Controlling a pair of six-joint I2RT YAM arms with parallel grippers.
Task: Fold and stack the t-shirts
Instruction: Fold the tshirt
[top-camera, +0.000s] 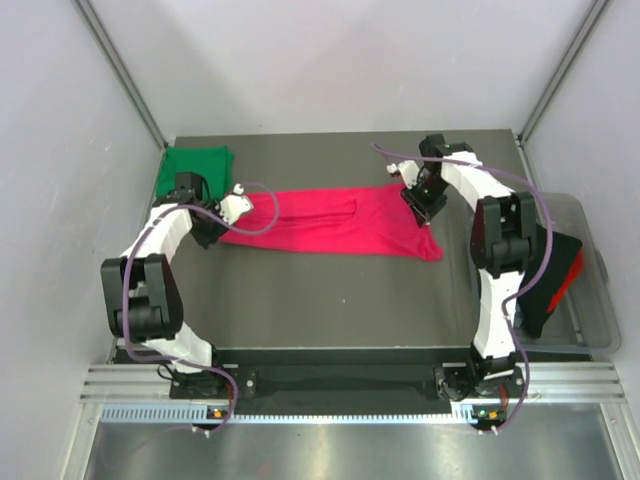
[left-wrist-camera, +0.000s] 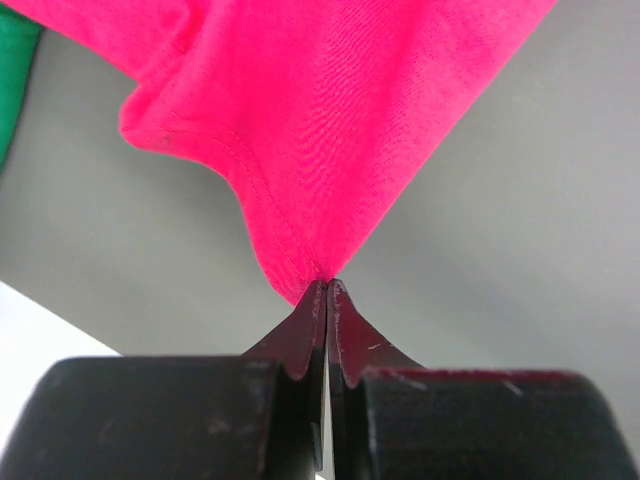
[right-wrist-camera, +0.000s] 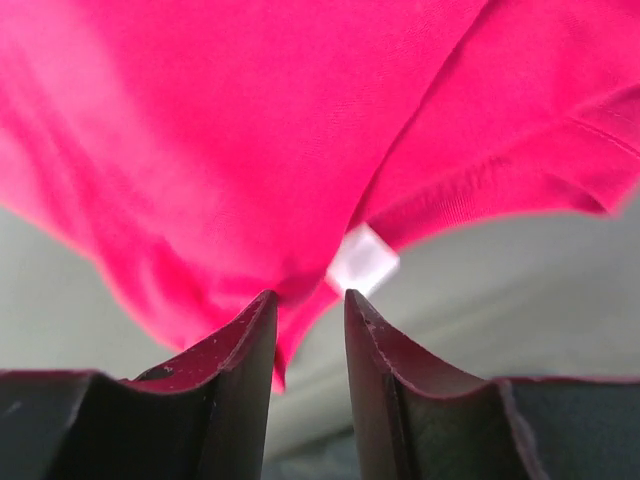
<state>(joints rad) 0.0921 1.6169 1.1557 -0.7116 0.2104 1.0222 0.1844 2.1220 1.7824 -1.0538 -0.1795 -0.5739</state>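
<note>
Across the table (top-camera: 330, 300) the crimson-pink t-shirt (top-camera: 330, 222) is lying stretched, the left gripper (left-wrist-camera: 327, 284) clamping its hem corner, the right gripper (right-wrist-camera: 310, 298) straddling cloth, grip unclear; ideally both are lifting level, keeping tension

We take this for a robotics lab test cell, not a home or a shop. Plain white panels (top-camera: 330, 60) close in the back and both sides, and bare metal posts (top-camera: 125, 75) run up the rear corners. The table (top-camera: 330, 290) is dull grey, with a slotted aluminium rail (top-camera: 350, 380) across its near edge. Bolted there are the left arm (top-camera: 150, 260) and the right arm (top-camera: 495, 260), white and black, with purple cables (top-camera: 272, 210) looping along them. A clear plastic bin (top-camera: 595, 240) stands just beside the table's right edge. Both wrist views show the same grey surface.
</note>
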